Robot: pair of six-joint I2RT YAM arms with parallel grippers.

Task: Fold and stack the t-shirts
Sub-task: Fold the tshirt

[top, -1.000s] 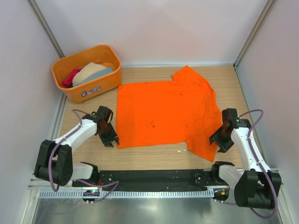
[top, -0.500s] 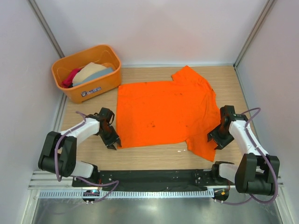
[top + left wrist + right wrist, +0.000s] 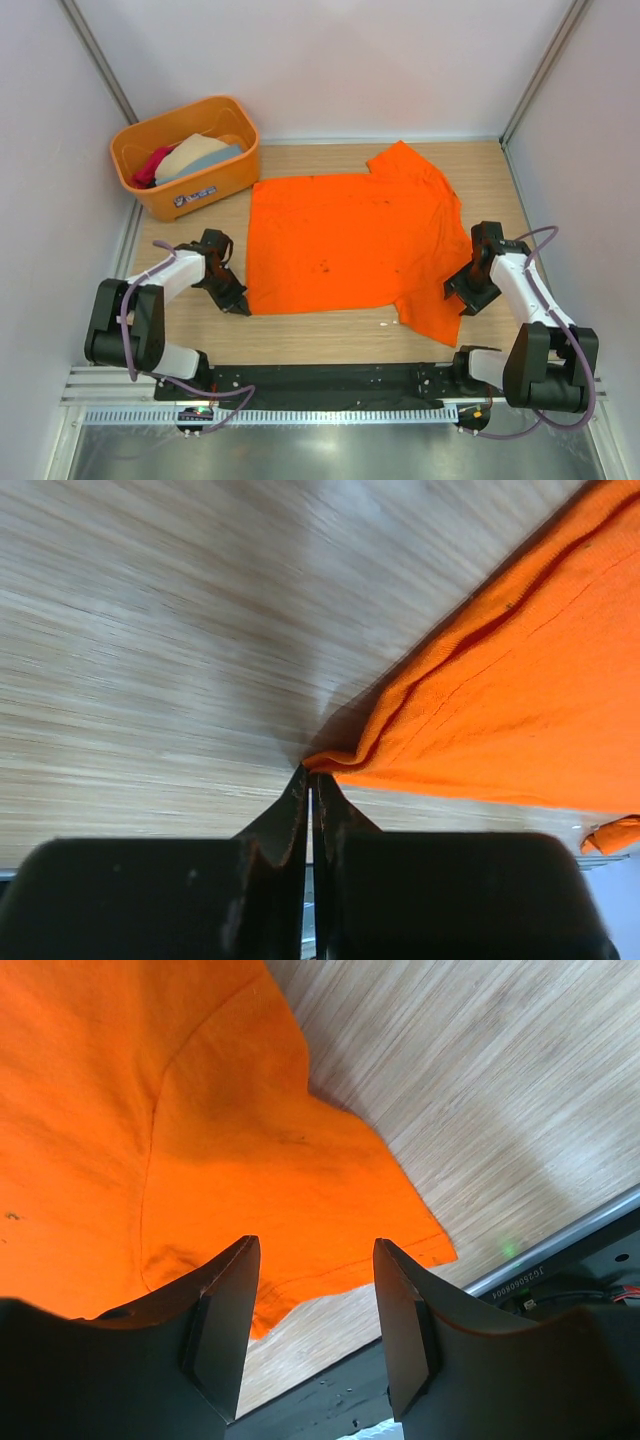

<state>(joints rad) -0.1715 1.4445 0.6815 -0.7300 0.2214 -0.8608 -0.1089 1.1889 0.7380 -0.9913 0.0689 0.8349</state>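
The orange t-shirt (image 3: 350, 240) lies spread flat on the bench (image 3: 330, 335), neck towards the right and hem towards the left, so it is ready for a first fold. The other shirts (image 3: 195, 155), crimson-pink, beige and grey-blue, sit bundled in the orange tub (image 3: 150, 190) at the far left, well apart from it. The left hand (image 3: 238, 303) is low on the bench at the shirt's near-left hem corner. In its wrist view the fingers (image 3: 290, 820) are pressed together, and the cloth's corner appears caught at their very tips, a thin bite that would let the edge be lifted without bunching the body of the shirt. The right hand (image 3: 465, 295) is over the near-right sleeve, with its fingers (image 3: 225, 1310) spread and the sleeve's edge visible between them. It grips nothing yet, and seems placed there to take the matching hold on that side. With a hold on each near corner the two arms could raise the near edge together and carry it over evenly. The fold itself has not begun, so the task looks to be at an early stage. The left pinch is shallow and could slip.
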